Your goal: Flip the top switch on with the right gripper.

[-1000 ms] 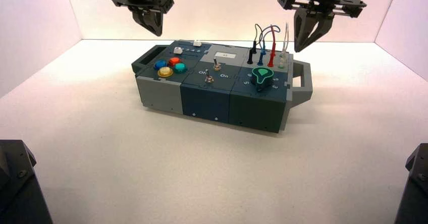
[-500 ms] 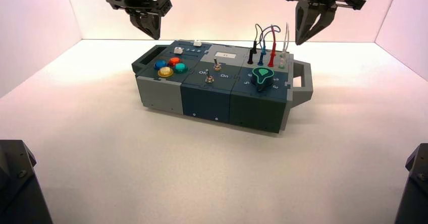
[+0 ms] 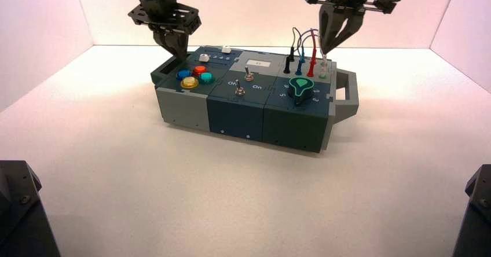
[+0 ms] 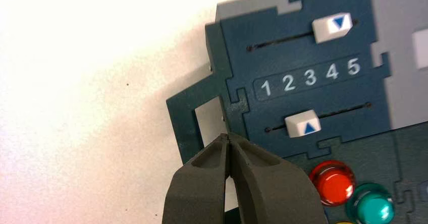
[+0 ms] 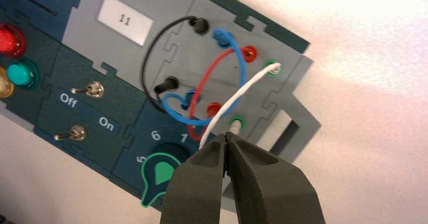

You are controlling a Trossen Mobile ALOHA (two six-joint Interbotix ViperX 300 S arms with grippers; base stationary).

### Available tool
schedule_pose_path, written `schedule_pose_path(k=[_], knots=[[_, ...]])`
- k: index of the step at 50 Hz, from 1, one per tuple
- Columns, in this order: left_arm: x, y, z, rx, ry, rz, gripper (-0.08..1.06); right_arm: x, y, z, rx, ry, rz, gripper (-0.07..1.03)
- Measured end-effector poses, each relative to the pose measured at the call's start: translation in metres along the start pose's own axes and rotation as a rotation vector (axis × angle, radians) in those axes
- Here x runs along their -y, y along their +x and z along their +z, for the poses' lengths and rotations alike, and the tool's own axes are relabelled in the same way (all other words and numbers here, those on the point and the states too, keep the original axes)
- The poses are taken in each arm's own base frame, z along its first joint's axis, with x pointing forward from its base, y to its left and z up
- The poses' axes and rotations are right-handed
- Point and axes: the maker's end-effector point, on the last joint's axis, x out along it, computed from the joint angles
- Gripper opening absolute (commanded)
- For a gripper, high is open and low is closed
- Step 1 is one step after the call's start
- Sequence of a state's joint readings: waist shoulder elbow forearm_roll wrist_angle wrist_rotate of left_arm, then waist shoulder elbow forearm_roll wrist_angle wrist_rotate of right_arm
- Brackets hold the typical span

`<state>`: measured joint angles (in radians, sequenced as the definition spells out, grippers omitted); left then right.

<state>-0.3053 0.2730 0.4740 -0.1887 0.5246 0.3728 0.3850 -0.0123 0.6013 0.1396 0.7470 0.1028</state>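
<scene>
R gripper (image 3: 325, 51) is shut, its two tips pressed together, w/ nothing in them. That makes sense b/c a small push needs one hard tip, not a grab. It hangs over the R end of the box (image 3: 236, 117), by the white wire (image 5: 237, 95) and near the knob (image 5: 162, 173), pointing down, prob. so it can go across w/o a big turn. Top switch (image 5: 95, 89) is on the dark blue part, next to the grey part (image 5: 113, 45) w/ the "11" tag. Its stick leans to the "Off" side, so the job isn't done. Next, the tips should go over the wires, get on the "Off" side of the stick and push it to "On". If they go too low, they could snag a wire or bump the low switch (image 5: 77, 132). L gripper (image 3: 183, 57) is moving down into the L handle (image 3: 164, 70), also shut.
</scene>
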Motion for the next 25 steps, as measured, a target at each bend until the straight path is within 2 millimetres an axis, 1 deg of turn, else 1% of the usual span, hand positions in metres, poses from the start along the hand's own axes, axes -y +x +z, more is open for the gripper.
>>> schedule_pose_path(k=[9,16,22,25], knots=[[-0.001,0.01,-0.005,-0.021,0.001,0.0,-0.03,-0.003,-0.001,0.002,0.003,-0.002,0.004,-0.02],[-0.002,0.014,-0.005,-0.027,-0.001,0.0,-0.03,-0.005,-0.002,0.003,0.004,0.006,0.014,-0.02],[-0.003,0.016,-0.003,-0.025,-0.001,0.0,-0.03,-0.016,-0.004,0.007,0.013,-0.001,0.034,-0.02],[-0.004,0.017,-0.001,-0.024,-0.002,0.001,-0.03,-0.028,-0.004,0.009,0.013,-0.016,0.051,-0.02]])
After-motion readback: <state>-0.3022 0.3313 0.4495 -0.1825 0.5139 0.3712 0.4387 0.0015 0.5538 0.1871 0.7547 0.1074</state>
